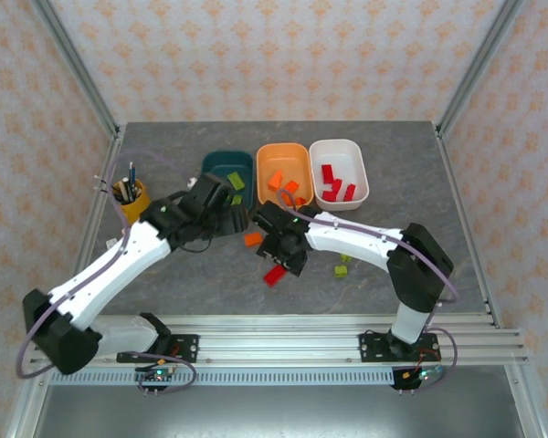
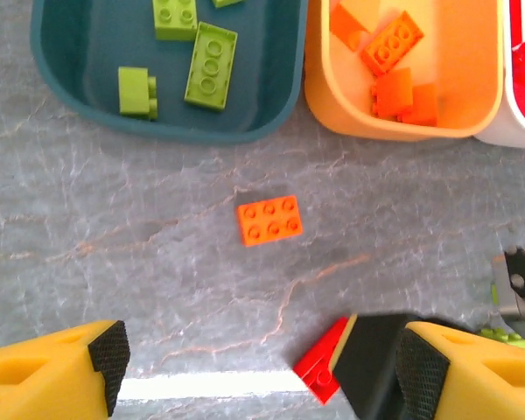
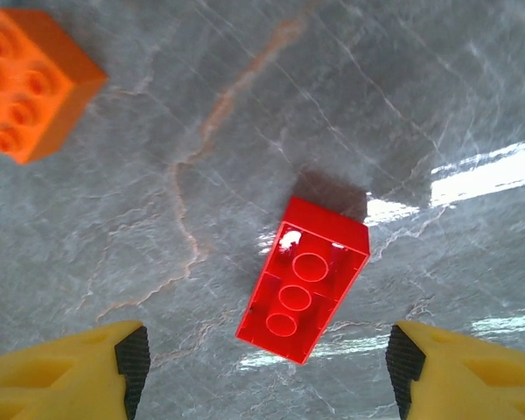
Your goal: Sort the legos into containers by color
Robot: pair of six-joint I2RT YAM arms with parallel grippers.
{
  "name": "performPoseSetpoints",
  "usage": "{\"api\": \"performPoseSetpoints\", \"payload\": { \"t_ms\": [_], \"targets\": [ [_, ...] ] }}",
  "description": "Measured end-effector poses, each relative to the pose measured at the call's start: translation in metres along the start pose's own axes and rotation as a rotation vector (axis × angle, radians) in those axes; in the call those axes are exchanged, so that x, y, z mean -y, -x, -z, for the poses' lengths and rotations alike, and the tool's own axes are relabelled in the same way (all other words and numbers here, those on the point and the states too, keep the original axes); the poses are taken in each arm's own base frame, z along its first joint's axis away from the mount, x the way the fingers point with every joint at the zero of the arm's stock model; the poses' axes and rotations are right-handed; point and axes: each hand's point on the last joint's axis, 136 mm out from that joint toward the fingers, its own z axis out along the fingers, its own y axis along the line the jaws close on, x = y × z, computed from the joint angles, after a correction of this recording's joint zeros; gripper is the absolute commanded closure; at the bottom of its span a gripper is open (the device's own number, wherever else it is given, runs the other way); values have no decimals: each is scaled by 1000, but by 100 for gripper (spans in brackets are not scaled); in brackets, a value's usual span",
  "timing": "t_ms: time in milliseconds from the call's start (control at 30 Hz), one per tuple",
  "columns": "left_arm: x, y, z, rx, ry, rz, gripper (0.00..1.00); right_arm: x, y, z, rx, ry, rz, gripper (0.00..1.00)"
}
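Observation:
Three tubs stand in a row at the back: dark teal (image 1: 226, 154) with lime green legos (image 2: 212, 66), orange (image 1: 284, 146) with orange legos (image 2: 392, 44), white (image 1: 336, 142) with red legos (image 1: 331, 181). An orange brick (image 2: 269, 220) lies loose on the table in front of the teal and orange tubs. My left gripper (image 2: 258, 372) hangs open above the table just near of it, nothing between its pads. A red brick (image 3: 302, 280) lies upside down on the table, between the open fingers of my right gripper (image 3: 267, 363) but apart from both.
A yellow cup with pens (image 1: 131, 196) stands at the left, beside my left arm. Small lime green bricks (image 1: 344, 265) lie on the table to the right of my right gripper. The two grippers are close together mid-table.

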Motion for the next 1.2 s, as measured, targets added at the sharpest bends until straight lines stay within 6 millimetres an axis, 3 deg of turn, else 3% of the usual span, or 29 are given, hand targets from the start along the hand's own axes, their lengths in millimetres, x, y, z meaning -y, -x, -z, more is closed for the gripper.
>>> {"api": "performPoseSetpoints", "payload": {
  "t_ms": [300,733,1033,1200],
  "targets": [
    [-27,-19,48,87,-97,46,17,6,-13,-24,-38,-31,-141,33],
    [-33,-25,50,81,-94,55,19,9,-15,-53,-47,-75,-242,58],
    [-32,-30,48,64,-107,56,19,10,-13,-49,-29,-86,-218,72],
    [-17,-30,45,47,-156,44,19,3,14,-23,93,-98,-109,73]
  ]
}}
